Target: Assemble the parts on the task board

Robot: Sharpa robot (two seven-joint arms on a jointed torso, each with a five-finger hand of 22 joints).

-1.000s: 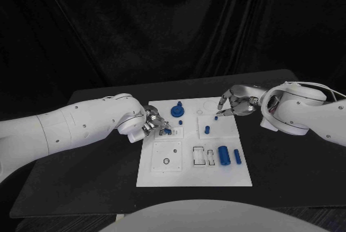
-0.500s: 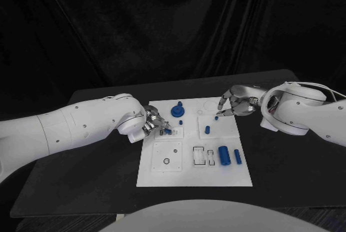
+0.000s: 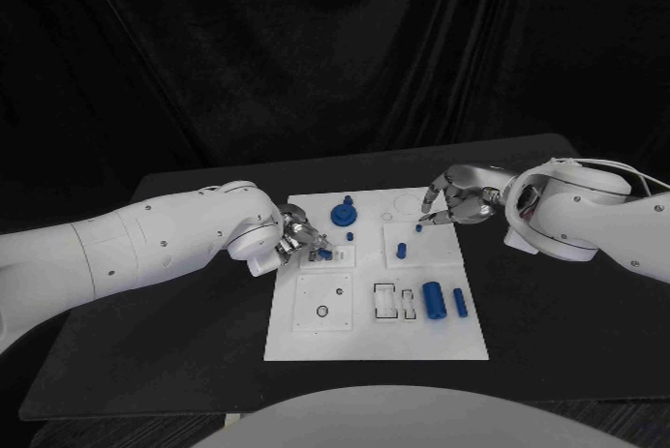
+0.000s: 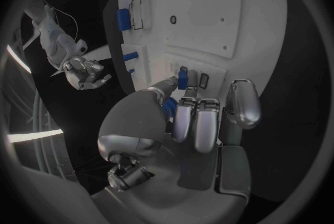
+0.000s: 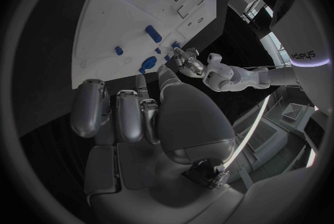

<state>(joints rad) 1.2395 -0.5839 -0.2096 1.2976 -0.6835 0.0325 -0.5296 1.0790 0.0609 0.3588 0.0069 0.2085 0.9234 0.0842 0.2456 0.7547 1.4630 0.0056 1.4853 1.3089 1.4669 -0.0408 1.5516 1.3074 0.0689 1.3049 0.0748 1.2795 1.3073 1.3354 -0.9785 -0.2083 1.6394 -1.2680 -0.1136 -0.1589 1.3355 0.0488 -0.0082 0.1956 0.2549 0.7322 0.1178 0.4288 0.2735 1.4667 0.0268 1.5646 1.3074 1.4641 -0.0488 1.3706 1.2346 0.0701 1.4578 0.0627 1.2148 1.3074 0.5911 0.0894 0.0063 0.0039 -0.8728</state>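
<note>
- Nothing I can see has moved since the earlier frames: both hands and every part sit where they did.
- My left hand (image 3: 297,240) is at the left edge of the task board (image 3: 377,346), its fingers (image 4: 197,123) curled over the board's upper-left block.
- From the left wrist, a small blue part (image 4: 182,77) stands just off the thumb tip; whether the thumb touches it or pinches it I cannot tell.
- My right hand (image 3: 457,202) hovers at the board's far right corner, its fingers (image 5: 89,107) loosely curled and a little apart, with nothing in them that I can see.
- Beyond the left fingertips, further onto the board, stands the blue gear-shaped part (image 3: 344,215), with one small blue peg (image 3: 401,250) just behind it and another in front of it.
- Well apart from both sets of fingers, on the near side of the board, lie a thick blue cylinder (image 3: 433,299) and a thin blue rod (image 3: 460,302) side by side.
- The board lies flat on the black tabletop (image 3: 559,322).
</note>
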